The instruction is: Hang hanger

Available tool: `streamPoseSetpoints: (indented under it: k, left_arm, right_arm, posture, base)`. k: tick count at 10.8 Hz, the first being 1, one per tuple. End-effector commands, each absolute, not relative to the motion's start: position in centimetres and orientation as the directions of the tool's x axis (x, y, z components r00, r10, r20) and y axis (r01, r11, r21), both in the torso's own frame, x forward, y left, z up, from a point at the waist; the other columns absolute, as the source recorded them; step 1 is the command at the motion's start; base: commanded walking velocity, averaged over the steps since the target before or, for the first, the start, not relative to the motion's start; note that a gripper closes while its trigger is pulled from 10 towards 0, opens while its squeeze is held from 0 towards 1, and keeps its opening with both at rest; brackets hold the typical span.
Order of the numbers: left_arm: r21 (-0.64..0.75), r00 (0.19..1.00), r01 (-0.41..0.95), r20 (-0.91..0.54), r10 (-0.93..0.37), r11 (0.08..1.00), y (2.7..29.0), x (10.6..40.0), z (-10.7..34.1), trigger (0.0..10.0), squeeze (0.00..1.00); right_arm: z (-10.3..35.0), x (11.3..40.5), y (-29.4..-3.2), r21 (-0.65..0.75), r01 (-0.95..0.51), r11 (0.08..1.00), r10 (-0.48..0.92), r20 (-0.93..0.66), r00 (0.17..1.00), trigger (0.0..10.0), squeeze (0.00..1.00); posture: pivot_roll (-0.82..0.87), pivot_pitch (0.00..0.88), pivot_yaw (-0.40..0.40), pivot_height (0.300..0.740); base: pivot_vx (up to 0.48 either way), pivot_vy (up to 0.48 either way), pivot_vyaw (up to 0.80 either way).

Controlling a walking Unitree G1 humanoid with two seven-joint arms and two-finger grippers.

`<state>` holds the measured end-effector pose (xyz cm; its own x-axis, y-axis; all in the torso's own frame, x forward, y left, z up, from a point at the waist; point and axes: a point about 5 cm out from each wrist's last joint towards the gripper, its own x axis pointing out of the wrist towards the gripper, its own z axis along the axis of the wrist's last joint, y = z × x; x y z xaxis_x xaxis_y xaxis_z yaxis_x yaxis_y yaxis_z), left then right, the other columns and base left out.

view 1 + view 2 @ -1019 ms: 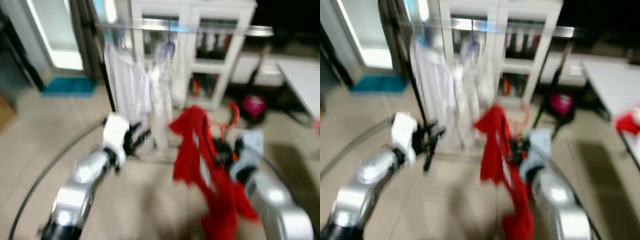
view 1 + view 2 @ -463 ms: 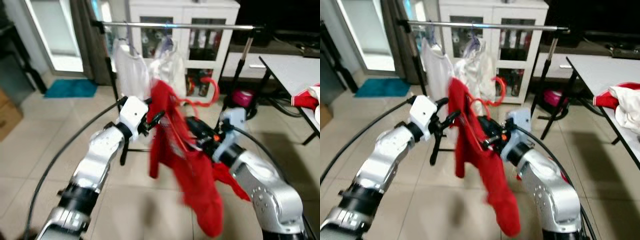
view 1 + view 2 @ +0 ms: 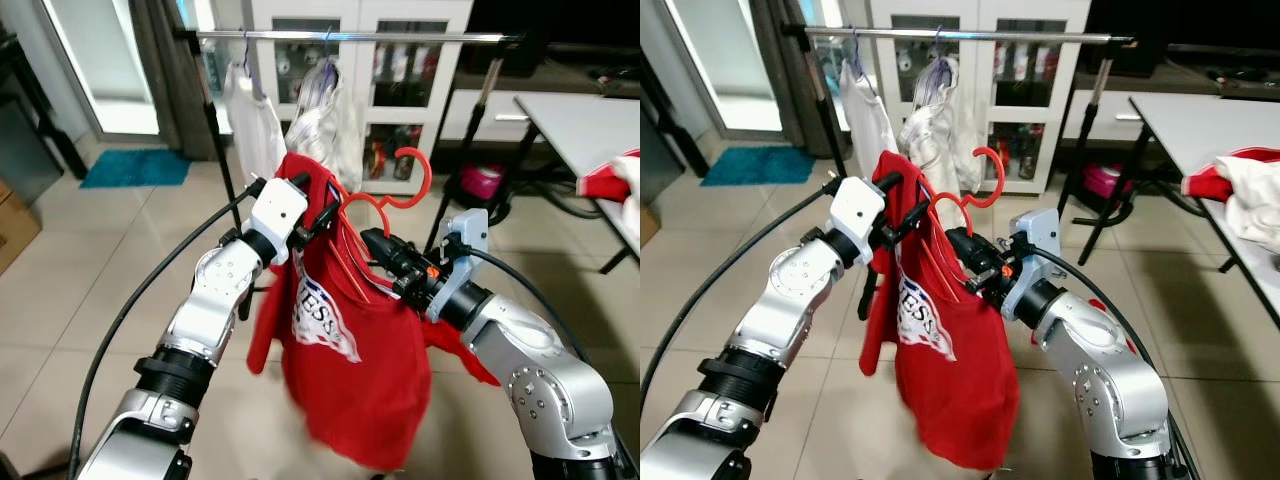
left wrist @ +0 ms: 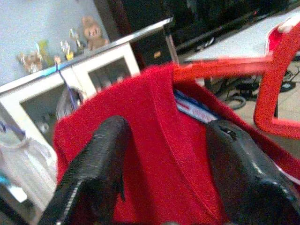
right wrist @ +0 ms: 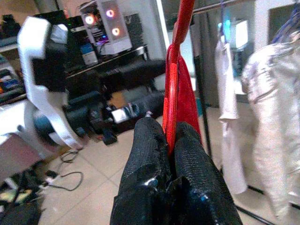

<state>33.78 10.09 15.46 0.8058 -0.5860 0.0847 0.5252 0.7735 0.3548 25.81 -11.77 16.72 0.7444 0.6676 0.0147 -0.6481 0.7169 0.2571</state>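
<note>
A metal clothes rail (image 3: 350, 36) runs across the top of the frame, in front of a white cabinet (image 3: 400, 90) with glass doors. Two pale garments (image 3: 300, 125) hang from the rail at upper centre-left. At the right edge stands a white table (image 3: 585, 125) with a red-and-white cloth (image 3: 1240, 195) lying on it.

In the middle of the frame, below the rail and apart from it, a red T-shirt (image 3: 355, 350) with white lettering hangs on a red hanger (image 3: 395, 190), whose hook curls up toward the rail without reaching it. The left gripper (image 3: 318, 205) sits at the shirt's upper left shoulder, its fingers (image 4: 93, 173) spread with the red fabric lying between them. The right gripper (image 3: 378, 248), coming from the lower right, has its fingers (image 5: 150, 154) pressed together, pinching the thin red bar of the hanger. A blue mat (image 3: 135, 168) lies on the tiled floor (image 3: 60, 290) at left.
</note>
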Motion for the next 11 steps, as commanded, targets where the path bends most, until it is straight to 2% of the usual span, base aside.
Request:
streamPoseSetpoints:
  k: [1,11]
  left_arm:
    - [0.355,0.812,0.507,0.108,-0.573,0.785,10.06,34.17,15.89,0.0,0.00]
    - [0.336,0.835,0.465,0.141,-0.532,0.819,10.76,34.82,15.53,0.0,0.00]
  right_arm:
    - [18.48,25.60,-11.42,0.220,-0.696,0.683,0.699,0.080,0.711,0.0,0.00]
    - [18.96,25.07,-11.52,0.246,-0.733,0.634,0.735,0.103,0.670,0.0,0.00]
  posture:
    - [-0.18,0.000,0.017,0.740]
    - [-0.19,0.000,0.012,0.740]
  base:
    - [0.000,0.000,0.00]
    - [0.000,0.000,0.00]
